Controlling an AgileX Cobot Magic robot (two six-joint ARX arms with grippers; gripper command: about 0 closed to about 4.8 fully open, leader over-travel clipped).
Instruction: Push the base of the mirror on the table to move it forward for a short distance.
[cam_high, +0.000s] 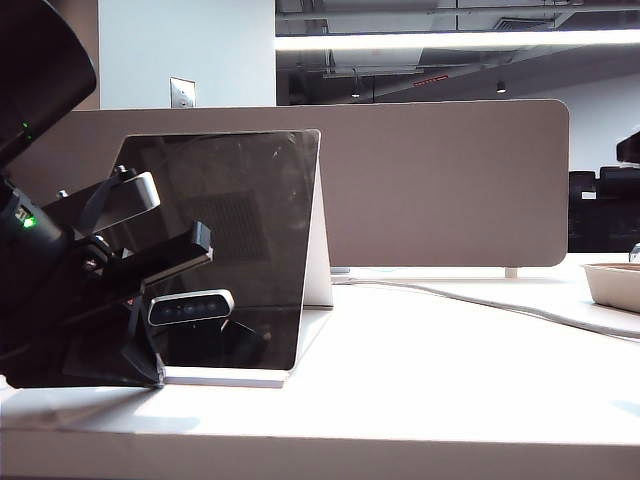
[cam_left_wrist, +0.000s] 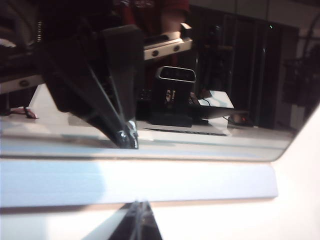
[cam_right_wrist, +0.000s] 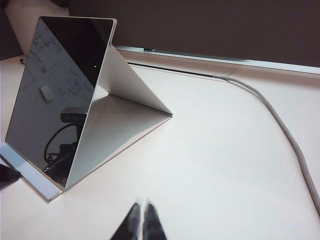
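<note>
The mirror stands on the table at left; the left gripper, fingers pressed together, sits just before the base of the mirror. The right gripper, also closed and empty, hovers to the right.

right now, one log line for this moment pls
left gripper: shut, at mirror base | right gripper: shut, hovering clear of mirror
</note>
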